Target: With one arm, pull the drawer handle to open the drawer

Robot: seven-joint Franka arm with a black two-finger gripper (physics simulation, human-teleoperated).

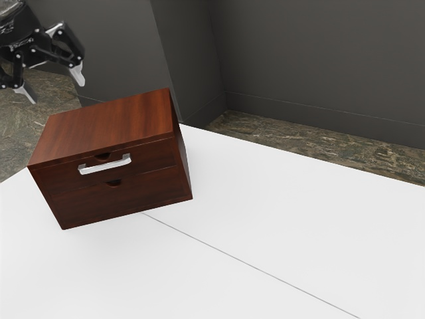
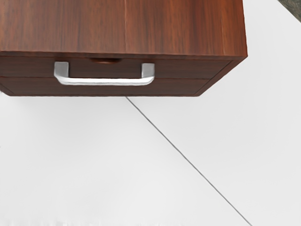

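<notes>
Two fingers of my pincer (image 1: 52, 83) stand spread with nothing between them, so I am released and holding nothing. I hang high above and in front of the cabinet (image 1: 106, 123), near the exterior view's upper left. I judge that height leaves me room to come down in front of it without clipping its top. My arm is cut off by the edge of that view, so its pose is hard to read.

Below my hand, in the wrist view, lies the handle (image 2: 103, 81), a silver bar on the top drawer (image 1: 156, 153). It stands proud of the wood, with a gap behind it that I judge wide enough for a finger. Here it runs crosswise, which suits closing one finger on each side of the bar. The drawer front looks flush with the cabinet face, so it seems fully shut and the pull not yet begun.

From this steep angle the lower drawer (image 1: 133, 189) is squeezed to a thin strip, and one front corner of the cabinet runs out of the wrist view. I cannot tell what lies behind the small dark notch above the handle. The cabinet's back and far side are hidden too.

The cabinet rests on a white table (image 1: 265, 219) crossed by a thin seam (image 1: 252, 266). Beyond lie a mottled stone floor (image 1: 319, 143) and dark grey walls (image 1: 319, 53).
</notes>
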